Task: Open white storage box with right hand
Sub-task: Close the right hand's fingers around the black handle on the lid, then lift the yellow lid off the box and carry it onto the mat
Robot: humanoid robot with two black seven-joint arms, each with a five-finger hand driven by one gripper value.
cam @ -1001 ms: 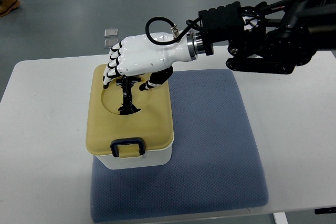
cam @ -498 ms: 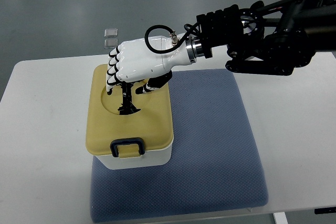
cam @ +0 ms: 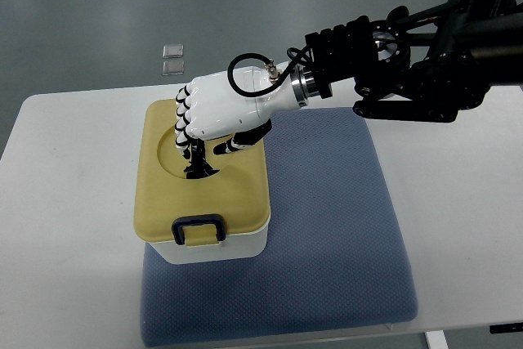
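Curling down into the round recess (cam: 196, 157) on the lid, the right hand (cam: 219, 110) has its fingers (cam: 189, 151) bent around the black handle (cam: 198, 167) that sits there. Looks like a grip on that handle, though the white knuckles cover most of the contact, so how firm it is can't be told.

Right under the fingers is the tan lid (cam: 237, 190), lying flat and seated on the white storage box (cam: 216, 247). No gap shows along the lid edge. Nearer the camera than the fingers, at the front edge of the lid, the dark blue latch (cam: 198, 228) sits on the lid, apparently not engaged with the box.

Box sits on the left part of a blue mat (cam: 327, 226), which spreads out to the right of the hand. Mat lies on a white table (cam: 65, 226). Behind the fingers, the wrist and black right arm (cam: 417, 63) run off to the upper right. Beyond the table, two small clear squares (cam: 172, 58) on the grey floor. Left arm not visible.

Progress: reach done, hand is on the lid handle. Left to do: the lift itself; box not opened yet.
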